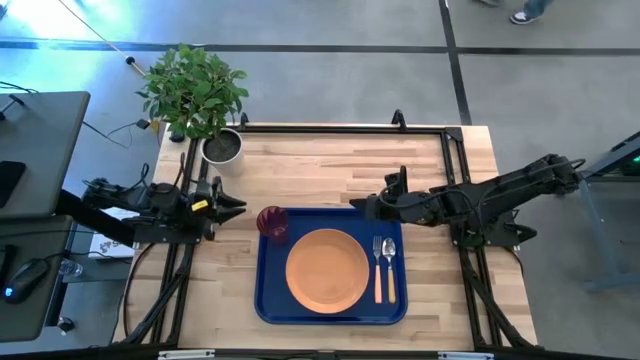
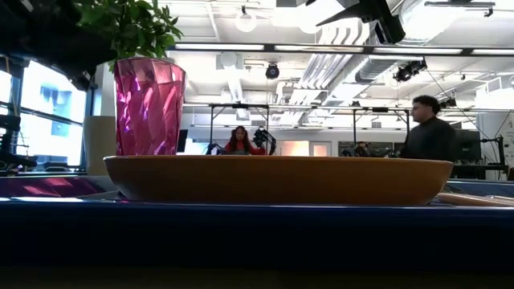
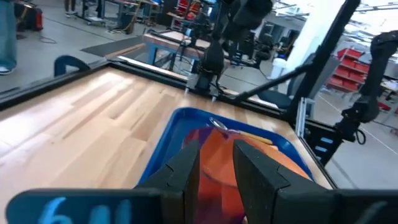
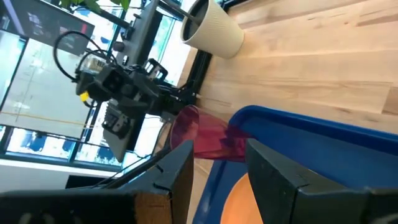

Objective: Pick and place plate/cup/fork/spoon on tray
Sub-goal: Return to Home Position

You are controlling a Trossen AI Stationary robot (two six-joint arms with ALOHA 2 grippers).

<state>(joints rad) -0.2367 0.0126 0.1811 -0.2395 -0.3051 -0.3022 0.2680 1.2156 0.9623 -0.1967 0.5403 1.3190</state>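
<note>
The blue tray (image 1: 268, 300) lies at the table's near middle. On it rest the orange plate (image 1: 327, 268) in the middle, the dark red cup (image 1: 272, 223) upright at its far left corner, and the fork (image 1: 378, 268) and spoon (image 1: 389, 266) side by side along its right side. My left gripper (image 1: 238, 207) is open and empty, just left of the cup. My right gripper (image 1: 360, 206) is open and empty, above the tray's far edge. In the low view the cup (image 2: 149, 106) stands behind the plate (image 2: 277, 178).
A potted plant in a grey pot (image 1: 222, 147) stands at the table's far left corner. Black frame rails (image 1: 340, 128) run along the far and side edges. Bare wood (image 1: 330, 165) lies beyond the tray. People show in the room behind (image 2: 430, 128).
</note>
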